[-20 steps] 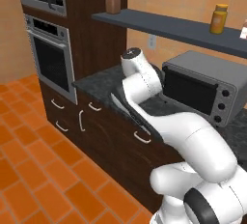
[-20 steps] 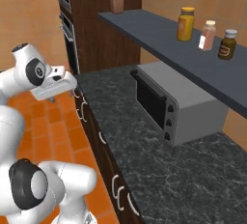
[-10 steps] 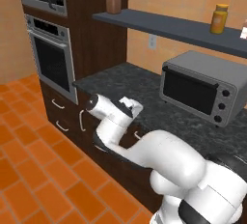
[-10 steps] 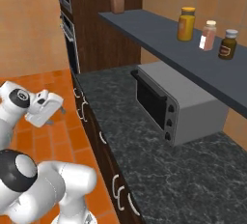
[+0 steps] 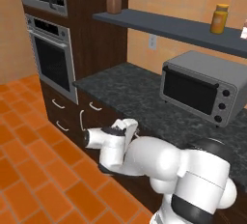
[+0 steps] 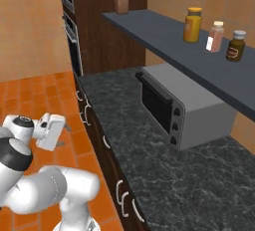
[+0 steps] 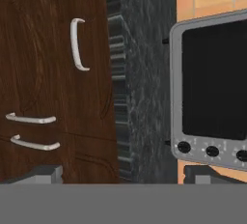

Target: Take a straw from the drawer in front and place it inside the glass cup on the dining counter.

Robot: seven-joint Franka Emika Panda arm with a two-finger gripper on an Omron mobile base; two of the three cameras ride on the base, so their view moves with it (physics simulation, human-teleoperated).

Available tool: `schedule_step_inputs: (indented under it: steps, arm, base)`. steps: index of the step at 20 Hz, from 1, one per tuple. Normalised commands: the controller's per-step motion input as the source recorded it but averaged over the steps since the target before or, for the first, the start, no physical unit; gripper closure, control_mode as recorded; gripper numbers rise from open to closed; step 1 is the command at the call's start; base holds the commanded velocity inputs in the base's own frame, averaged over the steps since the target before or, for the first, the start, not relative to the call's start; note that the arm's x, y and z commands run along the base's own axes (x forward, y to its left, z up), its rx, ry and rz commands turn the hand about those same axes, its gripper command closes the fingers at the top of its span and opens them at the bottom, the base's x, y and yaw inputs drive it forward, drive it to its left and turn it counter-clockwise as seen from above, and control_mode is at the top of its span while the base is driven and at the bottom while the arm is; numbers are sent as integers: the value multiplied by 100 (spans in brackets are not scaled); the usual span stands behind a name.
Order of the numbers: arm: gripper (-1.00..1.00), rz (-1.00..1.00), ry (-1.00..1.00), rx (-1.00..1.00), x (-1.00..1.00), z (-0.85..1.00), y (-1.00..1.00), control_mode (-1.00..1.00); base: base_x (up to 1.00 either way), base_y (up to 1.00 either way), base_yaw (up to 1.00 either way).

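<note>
My gripper (image 7: 124, 175) hangs low in front of the dark brown cabinet fronts, below the edge of the black counter. Its fingertips (image 7: 44, 173) stand wide apart with nothing between them. The hand view is rolled on its side: the drawer (image 7: 91, 20) is shut, and its small curved silver-white handle (image 7: 77, 44) lies ahead of the fingers, some way off. The white hand shows as gripper (image 5: 128, 124) beside the cabinets and as gripper (image 6: 59, 136) over the floor. The straw, the glass cup and the dining counter are out of view.
Two cabinet door handles (image 7: 33, 131) sit beside the drawer. A grey toaster oven (image 5: 202, 90) stands on the black speckled counter (image 5: 130, 88). A wall oven (image 5: 50, 59) is at the left, a shelf (image 6: 189, 51) with jars above. Orange tiled floor (image 5: 34, 170) lies open behind the hand.
The arm has swung down from above the counter's edge to a low spot in front of the cabinet fronts. The jaws have stayed wide apart.
</note>
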Motion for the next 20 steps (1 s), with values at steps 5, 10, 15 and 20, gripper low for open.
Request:
schedule_step_inputs:
  steps: [5,10,15,20]
  arm:
    - [-100,-1,0,-19,23,-50,-29,-100]
    - [-100,-1,-9,-12,25,-40,-38,-100]
    - [-100,0,-14,-10,33,-35,-26,-100]
    - [-100,-2,-10,-4,41,-30,-15,-100]
  base:
    - [0,0,0]
    - [0,0,0]
    - [0,0,0]
    - [0,0,0]
